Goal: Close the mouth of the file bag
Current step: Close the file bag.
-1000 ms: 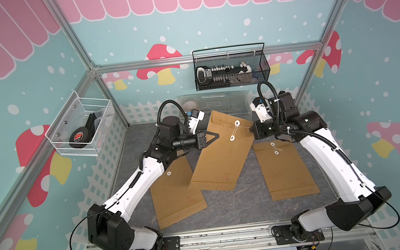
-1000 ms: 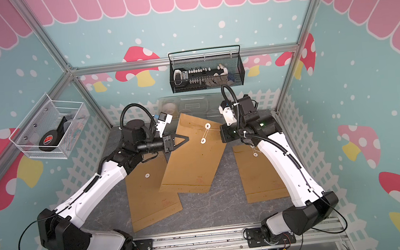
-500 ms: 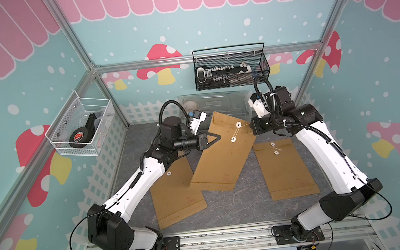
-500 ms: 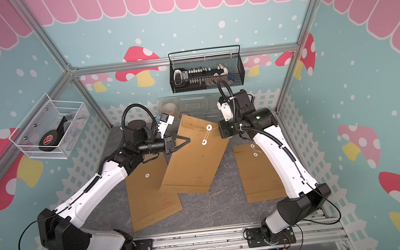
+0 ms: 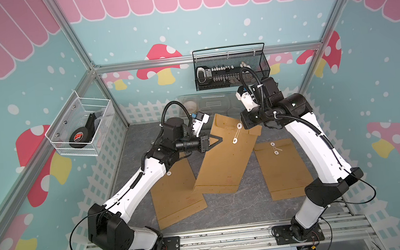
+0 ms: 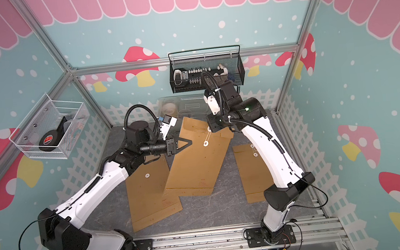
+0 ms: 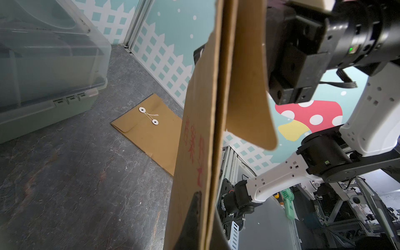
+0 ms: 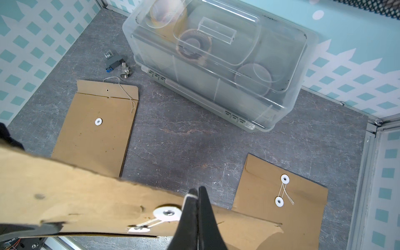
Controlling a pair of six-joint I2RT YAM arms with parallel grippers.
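We see the file bag (image 5: 225, 160) mid-counter, held up at a slant: top end raised toward the back, bottom end low & overlapping a corner of a second bag (image 5: 175, 195) in both top views. We can't tell if it touches down. Its flap (image 7: 246, 86) is folded over but stands a bit off the body. Two white discs sit on the front, upper disc (image 5: 239, 126) on the flap & lower disc (image 5: 234, 141) on the body, w/ string (image 5: 236, 133) running btw them.

The left gripper (image 5: 220, 139) pinches the bag's left edge, about level w/ the lower disc. In the left wrist view one dark finger (image 7: 194, 216) lies flat against the paper. The right gripper (image 8: 197, 192) is at the flap, just beside the upper disc, its fingers (image 8: 207, 216) pressed together. A speck of white shows at the tip; we can't tell if that's string caught there.

The second bag lies flat on the counter (image 5: 227, 210) under the left arm, flap open, its string loose. A third bag (image 5: 283, 170) lies flat on the right side, flap down & string wound across its discs. At the back stands a clear box (image 8: 281, 104) w/ lid on; a small metal fitting (image 8: 125, 72) lies just beside it. A black wire basket (image 5: 215, 85) hangs on the back wall, a white wire basket (image 5: 105, 126) on the left wall.
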